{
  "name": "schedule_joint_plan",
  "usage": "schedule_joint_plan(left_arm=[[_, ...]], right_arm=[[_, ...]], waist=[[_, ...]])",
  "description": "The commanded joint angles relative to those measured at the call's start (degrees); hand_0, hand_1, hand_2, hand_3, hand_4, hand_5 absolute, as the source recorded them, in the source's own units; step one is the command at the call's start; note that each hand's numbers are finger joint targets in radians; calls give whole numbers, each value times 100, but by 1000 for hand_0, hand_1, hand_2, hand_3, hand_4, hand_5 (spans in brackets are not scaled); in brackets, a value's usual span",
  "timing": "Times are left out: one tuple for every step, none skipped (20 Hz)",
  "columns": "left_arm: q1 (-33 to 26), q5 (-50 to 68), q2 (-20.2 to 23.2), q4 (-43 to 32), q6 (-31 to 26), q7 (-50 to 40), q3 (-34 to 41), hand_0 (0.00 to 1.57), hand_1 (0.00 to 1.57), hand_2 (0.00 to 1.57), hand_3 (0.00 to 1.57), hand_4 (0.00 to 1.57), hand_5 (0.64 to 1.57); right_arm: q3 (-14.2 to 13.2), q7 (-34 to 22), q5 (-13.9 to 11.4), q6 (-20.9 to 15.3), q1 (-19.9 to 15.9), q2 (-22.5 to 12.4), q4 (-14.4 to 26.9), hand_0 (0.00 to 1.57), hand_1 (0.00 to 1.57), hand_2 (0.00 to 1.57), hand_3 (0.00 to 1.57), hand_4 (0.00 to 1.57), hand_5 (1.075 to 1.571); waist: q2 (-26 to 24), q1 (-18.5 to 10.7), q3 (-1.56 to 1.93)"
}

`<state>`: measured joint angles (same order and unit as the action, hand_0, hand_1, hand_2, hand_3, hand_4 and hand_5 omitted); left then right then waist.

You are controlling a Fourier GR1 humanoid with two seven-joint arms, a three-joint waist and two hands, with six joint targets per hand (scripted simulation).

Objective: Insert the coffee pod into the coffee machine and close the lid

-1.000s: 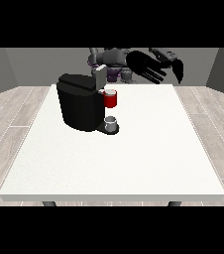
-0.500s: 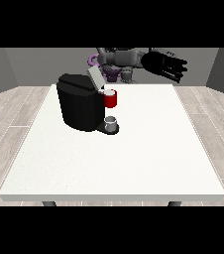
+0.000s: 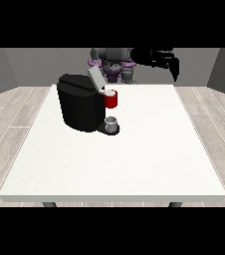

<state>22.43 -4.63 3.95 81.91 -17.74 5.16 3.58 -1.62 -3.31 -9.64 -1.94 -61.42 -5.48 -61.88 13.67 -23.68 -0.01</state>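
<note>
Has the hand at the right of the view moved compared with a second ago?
Yes. The hand at the view's right has risen and drawn back toward the robot, now above the far edge of the table, farther from the coffee machine.

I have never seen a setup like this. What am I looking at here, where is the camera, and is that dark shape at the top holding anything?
The camera stands across a large white table and faces a humanoid robot, which shows small at the top. The dark shape reaching out at the view's right is one of its black hands, raised above the table's far edge; nothing shows in it. I cannot make out its other hand in this view.

On the table stands a black coffee machine with its lid tilted up. At the machine's front there is a red thing, and below it, on the machine's base, sits a small grey thing; I cannot tell whether that is the coffee pod the robot is meant to load before closing the lid.
</note>
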Motion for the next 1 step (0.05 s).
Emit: schedule_joint_plan(left_arm=[[-266,-37,55,-351,149,123,195,0,0,0,0,266,1571]], right_arm=[[572,158,207,-269,528,520,-219,0,0,0,0,259,1571]], waist=[[-425,447,-1]])
